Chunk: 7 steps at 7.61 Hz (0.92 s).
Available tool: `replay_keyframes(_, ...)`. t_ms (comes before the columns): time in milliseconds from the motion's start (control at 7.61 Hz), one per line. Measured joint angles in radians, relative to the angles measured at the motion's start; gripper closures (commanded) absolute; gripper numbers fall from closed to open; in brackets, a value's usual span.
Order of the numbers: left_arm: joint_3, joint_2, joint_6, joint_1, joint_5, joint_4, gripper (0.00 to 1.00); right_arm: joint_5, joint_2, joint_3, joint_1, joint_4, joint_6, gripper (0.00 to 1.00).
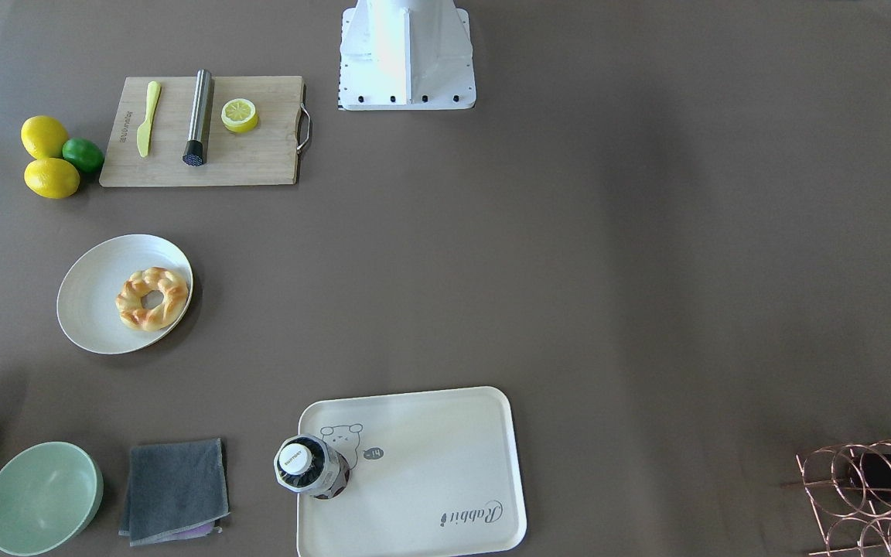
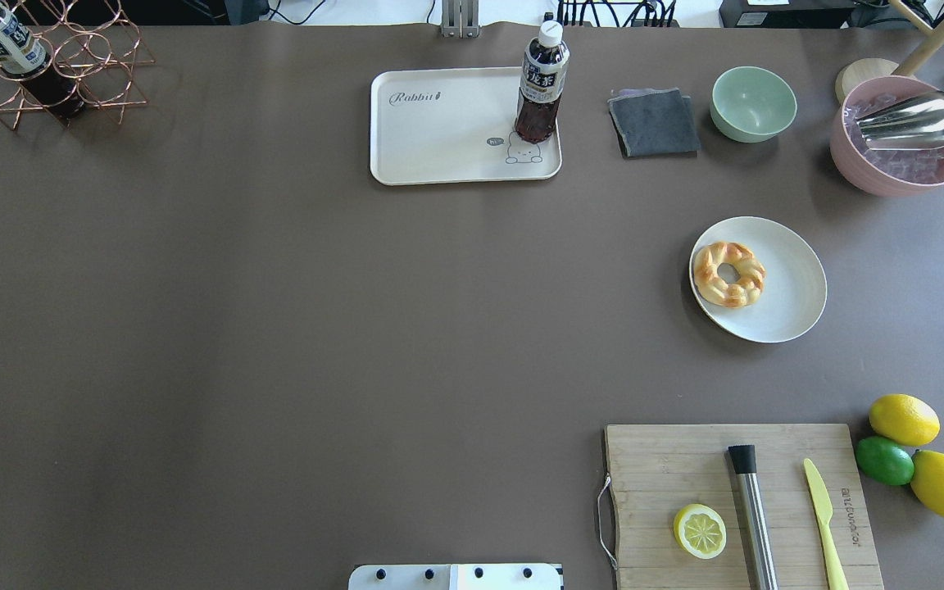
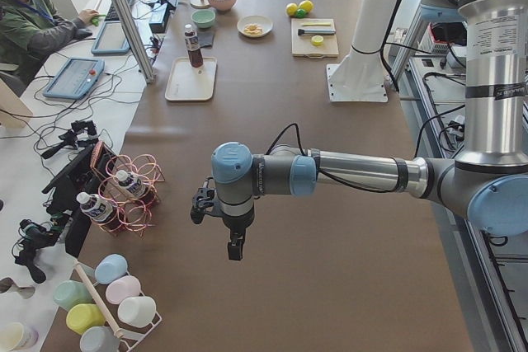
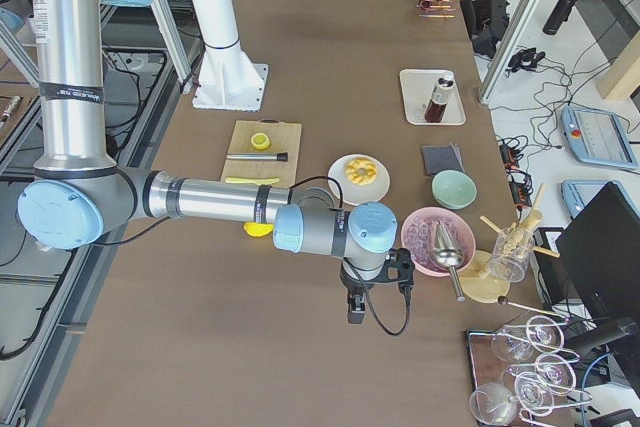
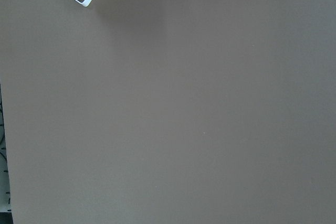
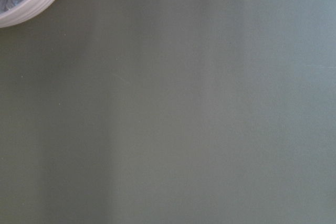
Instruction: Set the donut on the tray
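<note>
The donut (image 1: 151, 299) is a golden twisted ring lying on a round white plate (image 1: 88, 303); it also shows in the overhead view (image 2: 728, 274). The cream tray (image 1: 430, 464) with the bear drawing and "Rabbit" script lies apart from it (image 2: 439, 123), with a dark drink bottle (image 2: 541, 86) standing on its corner. My left gripper (image 3: 235, 249) shows only in the left side view, far from both. My right gripper (image 4: 355, 312) shows only in the right side view, near the pink bowl. I cannot tell whether either is open or shut.
A wooden cutting board (image 2: 734, 500) holds a lemon half, a steel cylinder and a yellow knife. Two lemons and a lime (image 2: 886, 460) lie beside it. A green bowl (image 2: 753, 103), grey cloth (image 2: 654, 123), pink bowl (image 2: 902, 156) and wire bottle rack (image 2: 38, 70) line the far edge.
</note>
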Motion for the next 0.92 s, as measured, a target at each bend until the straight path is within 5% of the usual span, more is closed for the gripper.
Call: replay_keyframes(920, 0.073, -0.032, -0.001, 0.001, -0.008, -0.106, 0.01, -0.002, 0.002, -0.001, -0.003, -0.002, 0.007, 0.00)
